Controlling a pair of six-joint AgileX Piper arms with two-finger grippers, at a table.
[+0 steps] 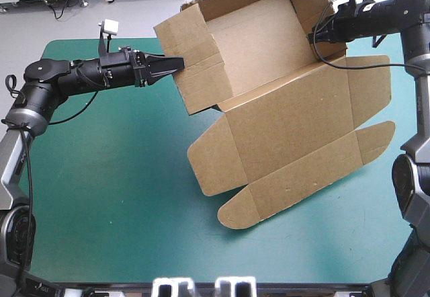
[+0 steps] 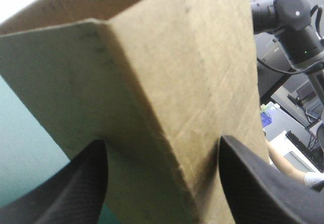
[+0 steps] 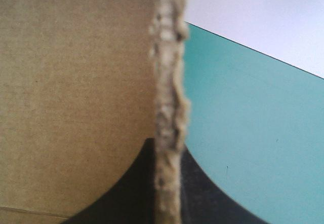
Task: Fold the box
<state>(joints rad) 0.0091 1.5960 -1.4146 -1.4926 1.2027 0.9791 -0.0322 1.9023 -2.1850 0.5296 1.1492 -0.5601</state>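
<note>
The brown box (image 1: 282, 122) lies right of the table's middle. Its tray part, walls raised, is tipped up off the cover toward the far edge, and its lid with rounded flaps slopes down toward the front right. My left gripper (image 1: 176, 63) is at the tray's left wall. In the left wrist view its fingers stand apart, open, with an outer corner of the box (image 2: 167, 82) between them (image 2: 162, 183). My right gripper (image 1: 316, 36) is shut on the tray's right wall. The right wrist view shows the board's raw edge (image 3: 169, 82) pinched between its fingers (image 3: 168, 183).
Bare teal-green cover (image 1: 107, 189) stretches left of the box and along the table's front. The tray reaches past the table's far edge. The right arm (image 2: 288, 16) shows beyond the box in the left wrist view.
</note>
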